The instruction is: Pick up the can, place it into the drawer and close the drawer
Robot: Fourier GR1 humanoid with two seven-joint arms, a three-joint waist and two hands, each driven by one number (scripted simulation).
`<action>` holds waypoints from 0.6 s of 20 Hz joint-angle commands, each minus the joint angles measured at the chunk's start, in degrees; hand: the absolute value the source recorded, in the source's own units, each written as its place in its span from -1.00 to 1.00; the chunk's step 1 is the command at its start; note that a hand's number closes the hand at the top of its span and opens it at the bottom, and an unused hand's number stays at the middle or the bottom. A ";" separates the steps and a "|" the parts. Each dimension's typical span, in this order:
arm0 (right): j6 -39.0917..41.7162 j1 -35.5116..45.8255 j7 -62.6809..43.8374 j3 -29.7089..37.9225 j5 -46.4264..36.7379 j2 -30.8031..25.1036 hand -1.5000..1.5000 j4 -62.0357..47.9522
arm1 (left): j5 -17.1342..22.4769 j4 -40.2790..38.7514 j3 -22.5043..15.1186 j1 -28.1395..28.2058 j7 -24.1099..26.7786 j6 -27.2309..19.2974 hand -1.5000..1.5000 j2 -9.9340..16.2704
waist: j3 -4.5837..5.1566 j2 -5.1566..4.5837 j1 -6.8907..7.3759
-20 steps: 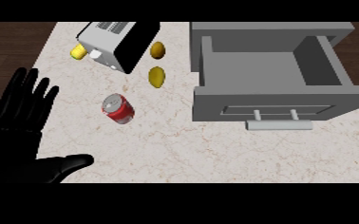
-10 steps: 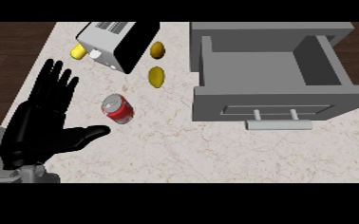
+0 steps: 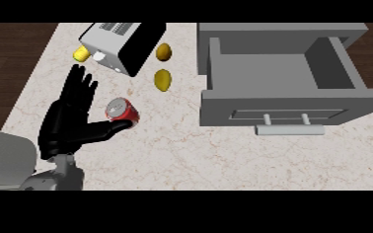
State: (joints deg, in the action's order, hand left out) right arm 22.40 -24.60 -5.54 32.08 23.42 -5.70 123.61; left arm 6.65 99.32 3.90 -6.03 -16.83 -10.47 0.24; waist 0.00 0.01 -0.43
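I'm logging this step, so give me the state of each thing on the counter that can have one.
Drawer: open, nothing inside.
Can: standing upright on the counter, not lifted.
Left hand: open, fingers straight, thumb at the can.
Toaster: standing upright.

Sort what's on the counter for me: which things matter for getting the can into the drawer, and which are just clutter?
For the job:
- red metal can, standing beside the thumb
- open grey drawer with its bar handle
- black left hand, fingers straight

Lying about:
- silver and black toaster
- two yellow oval items
- small yellow item by the toaster
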 commanded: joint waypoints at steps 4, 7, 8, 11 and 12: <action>5.13 0.35 3.47 3.53 -0.39 0.58 -1.00 -5.06 | 0.94 -8.81 -0.64 2.21 9.31 -0.69 -1.00 -0.22 | 0.00 0.01 0.10; 1.37 0.39 -4.12 1.81 0.44 2.57 -1.00 3.30 | 0.89 -13.07 2.35 -1.73 9.01 -1.04 -1.00 0.80 | 0.02 -0.01 0.11; 6.92 -3.16 0.98 6.20 3.70 1.82 -1.00 -0.52 | 0.73 -11.34 2.00 1.40 9.40 -0.06 -1.00 1.46 | 0.00 0.06 0.01; 5.88 -0.19 -3.02 8.44 8.05 -2.21 -1.00 -1.21 | 0.70 -18.71 4.37 -0.51 16.38 -0.17 -1.00 1.42 | 0.02 0.01 -0.01; 2.90 -0.52 -4.70 3.94 3.71 3.28 -1.00 4.84 | 0.88 -21.32 4.80 -1.20 19.48 0.08 -1.00 0.94 | 0.03 -0.02 0.02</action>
State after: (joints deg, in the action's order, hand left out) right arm 26.30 -24.86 -7.33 36.75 26.57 -4.40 124.24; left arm 7.13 83.52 6.79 -6.77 -3.23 -11.09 0.91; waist 0.01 0.00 -0.41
